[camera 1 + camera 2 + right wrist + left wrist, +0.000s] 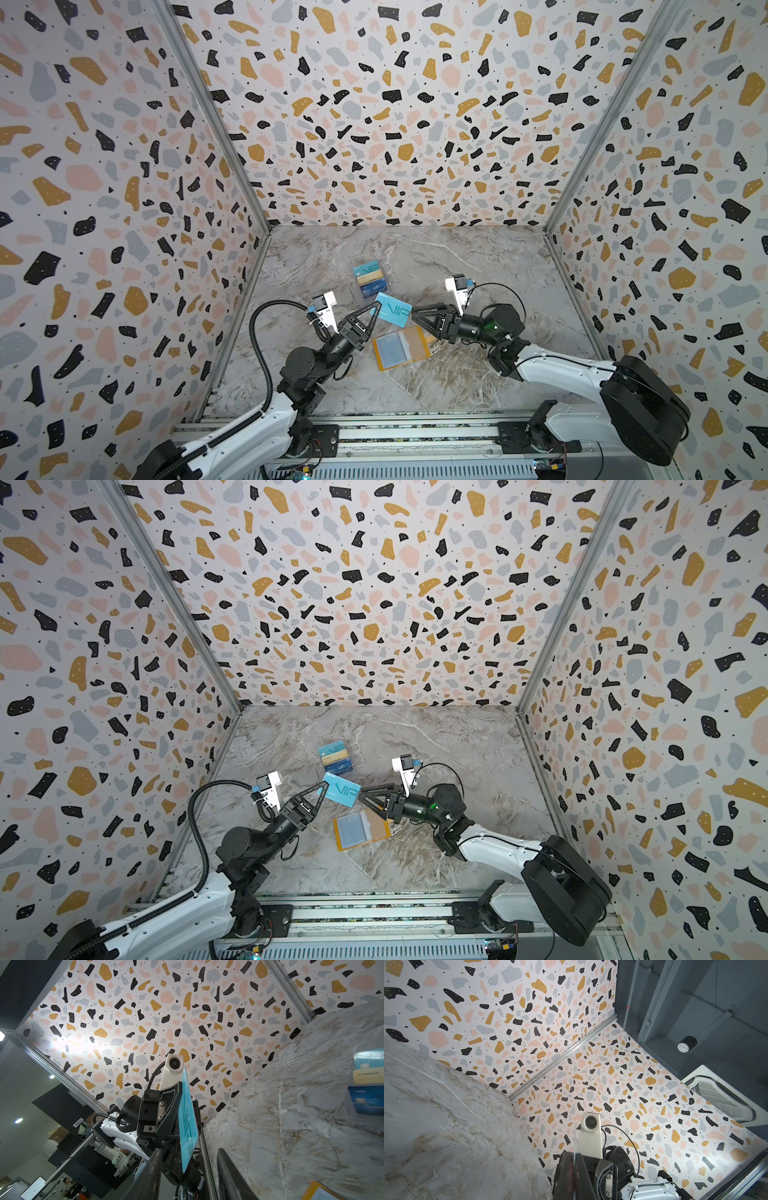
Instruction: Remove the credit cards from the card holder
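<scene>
Desk (478,266) had the card holder (401,347) lying open and flat. Just behind it, the left gripper (376,309) was clamped on one end of the teal card (392,313), held up in the air. The right gripper (414,312) sat at the card's opposite end, jaws apart with the edge between them.

I count four cards: one teal card (392,312) pinched in my left claw (378,306), and three more, teal, gold and dark blue, standing in the one clear box (365,295) just beyond that claw. One card holder (417,347) lies open below, between it and my right claw (413,315).
</scene>
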Robot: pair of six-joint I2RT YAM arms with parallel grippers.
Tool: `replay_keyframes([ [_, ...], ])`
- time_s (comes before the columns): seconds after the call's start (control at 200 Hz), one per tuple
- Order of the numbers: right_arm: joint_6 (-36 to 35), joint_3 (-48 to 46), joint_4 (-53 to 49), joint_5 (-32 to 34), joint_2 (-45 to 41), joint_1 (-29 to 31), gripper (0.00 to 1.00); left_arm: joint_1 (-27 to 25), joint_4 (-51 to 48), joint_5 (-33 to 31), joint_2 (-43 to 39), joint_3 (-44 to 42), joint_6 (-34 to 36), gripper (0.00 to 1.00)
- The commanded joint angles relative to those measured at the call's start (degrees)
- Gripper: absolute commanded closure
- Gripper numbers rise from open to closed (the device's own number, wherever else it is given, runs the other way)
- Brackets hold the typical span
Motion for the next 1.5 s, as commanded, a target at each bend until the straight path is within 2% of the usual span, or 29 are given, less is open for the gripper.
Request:
replay_keyframes([
  [0.0, 0.6, 2.8, 3.1, -1.9, 0.6, 0.9, 0.57, -0.1, 6.4, 0.3, 0.6, -0.4, -1.0, 1.0],
  [0.536, 2.7, 4.6, 7.3, -2.4, 4.4, 3.5, 0.77, -0.1, 7.7, -0.8, 1.0, -1.6, -1.0, 1.0],
  [0.846, 2.8, 4.8, 6.6, -2.4, 4.7, 3.5, 0.96, -0.1, 5.8, -1.8, 0.4, -2.1, -1.0, 1.0],
  [0.981, 2.8, 4.5, 6.2, -2.1, 4.1, 3.1, 0.98, 0.0, -1.7, -2.4, -1.1, -0.7, 0.9, 0.67],
  [1.176, 2.5, 1.9, 3.7, -2.4, 1.2, 0.9, 1.0, 0.1, -15.6, -2.9, -5.8, 1.3, 6.4, 0.38],
  [1.316, -0.7, 0.8, -4.0, -3.5, -3.0, -2.2, 1.0, 0.5, -28.8, -3.2, -8.9, 4.2, 12.2, 0.28],
  [1.492, -15.9, 6.4, -32.3, -4.0, -9.0, -5.1, 1.0, 1.0, -40.6, 1.7, -9.0, 9.8, 20.4, 0.23],
])
